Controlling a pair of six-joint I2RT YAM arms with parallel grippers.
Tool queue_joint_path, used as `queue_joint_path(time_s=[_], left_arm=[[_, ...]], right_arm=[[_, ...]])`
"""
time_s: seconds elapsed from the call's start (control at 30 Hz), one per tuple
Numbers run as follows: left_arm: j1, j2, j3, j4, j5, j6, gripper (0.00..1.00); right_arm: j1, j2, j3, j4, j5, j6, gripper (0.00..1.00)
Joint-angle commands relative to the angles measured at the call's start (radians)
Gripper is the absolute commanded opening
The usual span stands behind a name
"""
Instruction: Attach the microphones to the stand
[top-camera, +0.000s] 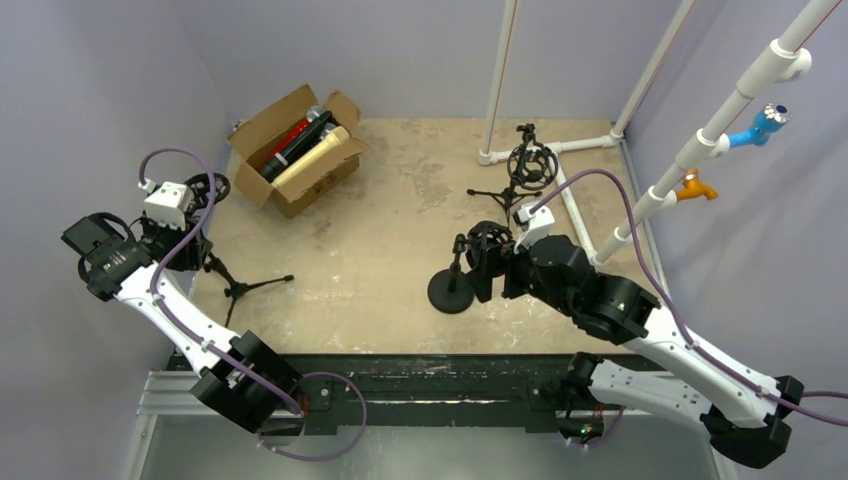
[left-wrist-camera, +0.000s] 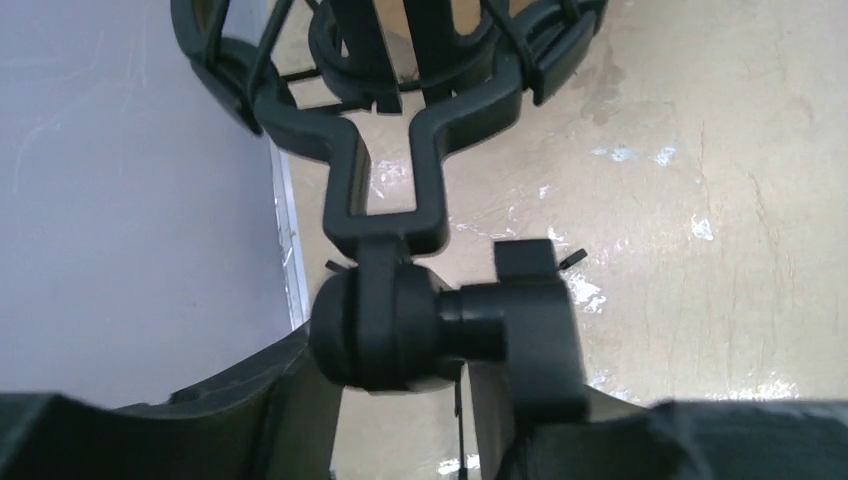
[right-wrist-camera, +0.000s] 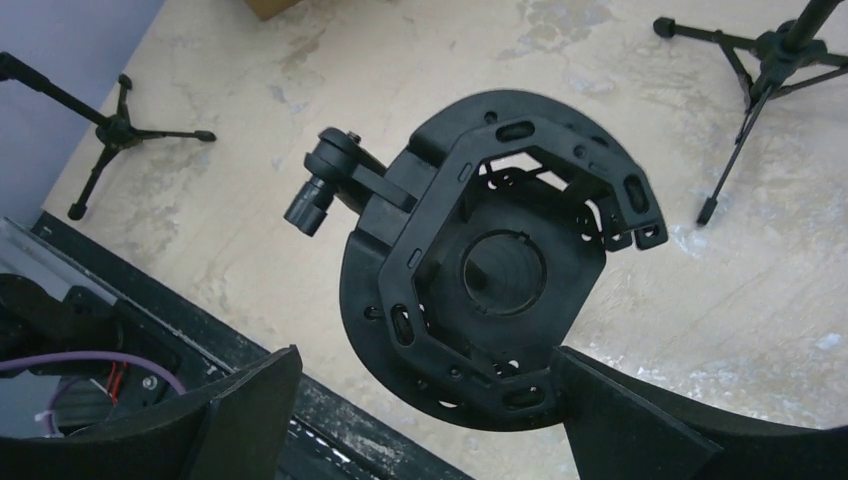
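Microphones (top-camera: 305, 145) lie in the cardboard box (top-camera: 322, 185), far left, none yet on a stand, so all the work is ahead; the left pincer (left-wrist-camera: 420, 400) straddles the left stand's (top-camera: 235, 285) swivel (left-wrist-camera: 385, 325), grip unclear, and the right pincer (right-wrist-camera: 430, 400) gapes wide around the middle stand's (top-camera: 452, 290) cradle (right-wrist-camera: 490, 270).

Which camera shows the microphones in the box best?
Top external: the microphones lie in the open cardboard box, red, black and cream bodies visible. Right wrist catches only a box corner; left wrist shows none.

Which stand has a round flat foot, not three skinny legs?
The middle stand. Its foot is a black disc flat on the tabletop, while the left stand and the back stand each spread three thin legs.
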Motion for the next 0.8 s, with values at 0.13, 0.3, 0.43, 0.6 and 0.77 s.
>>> queue_joint_path(time_s=[0.13,0.3,0.43,0.6,0.77], left_arm=[[0.014,-0.013,0.043,-0.009,-0.054,0.06,0.96],[0.015,-0.016,0.085,-0.076,-0.025,0.014,1.0],[0.017,-0.024,0.16,-0.129,-0.001,-0.062,1.0],[0.017,-0.071,0.254,-0.088,0.045,-0.242,1.0],[0.005,-0.102,0.339,-0.041,0.214,-0.403,1.0]], right_arm=[[0.004,0.002,-0.122,0.204,0.041,0.009,0.98],[0.003,0.062,-0.135,0.292,0.091,-0.034,0.84],[0.004,0.113,-0.151,0.38,0.076,-0.06,0.63],[0.004,0.154,-0.148,0.495,0.081,-0.105,0.48],[0.003,0.268,-0.058,0.59,0.109,-0.195,0.45]])
